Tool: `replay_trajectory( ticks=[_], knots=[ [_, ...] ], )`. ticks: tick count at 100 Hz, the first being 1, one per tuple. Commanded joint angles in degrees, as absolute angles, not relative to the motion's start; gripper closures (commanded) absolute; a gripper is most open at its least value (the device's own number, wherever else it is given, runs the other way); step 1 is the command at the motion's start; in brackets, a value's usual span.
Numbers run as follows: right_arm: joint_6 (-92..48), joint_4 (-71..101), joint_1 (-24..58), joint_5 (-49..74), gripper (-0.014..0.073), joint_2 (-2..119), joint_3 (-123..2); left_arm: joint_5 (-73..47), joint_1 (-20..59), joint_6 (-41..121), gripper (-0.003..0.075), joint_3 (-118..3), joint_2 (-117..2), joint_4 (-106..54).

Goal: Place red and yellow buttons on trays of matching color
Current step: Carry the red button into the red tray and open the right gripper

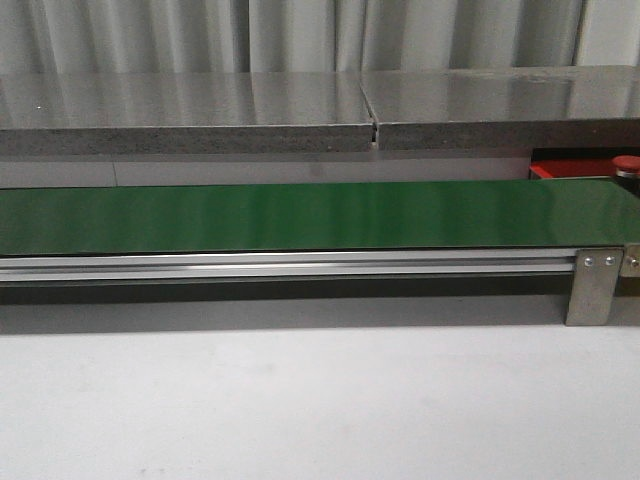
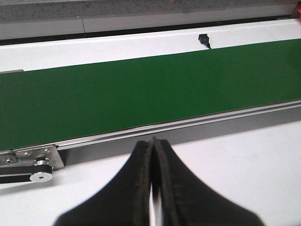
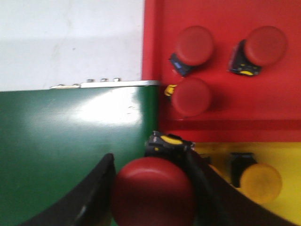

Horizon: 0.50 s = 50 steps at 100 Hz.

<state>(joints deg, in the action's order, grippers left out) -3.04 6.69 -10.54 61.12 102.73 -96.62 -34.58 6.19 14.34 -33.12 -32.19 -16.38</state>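
Red button (image 3: pixel 153 190) in right hand (image 3: pixel 150 188), base mostly hidden.

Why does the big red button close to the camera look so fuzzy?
Right wrist view: the round red-capped button in the right gripper sits too near the lens, out of focus. Glare whitens the glossy green belt. Front view: soft sheen along that belt.
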Motion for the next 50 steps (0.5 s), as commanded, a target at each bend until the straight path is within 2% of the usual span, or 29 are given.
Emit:
replay_trajectory(
  ticks=[1,33,50],
  knots=[
    [-1.8,6.7,-13.4,57.6,0.0592,99.5,-98.5,-30.7,6.5,14.3,0.0739,-34.7,-32.2,-17.3],
    [5.9,6.7,-19.6,54.7,0.0592,103.2,-97.9,-30.7,6.5,14.3,0.0739,-34.7,-32.2,-17.3],
    [6.5,6.7,-20.2,52.0,0.0592,105.9,-97.9,-30.7,6.5,14.3,0.0739,-34.7,-32.2,-17.3]
  ],
)
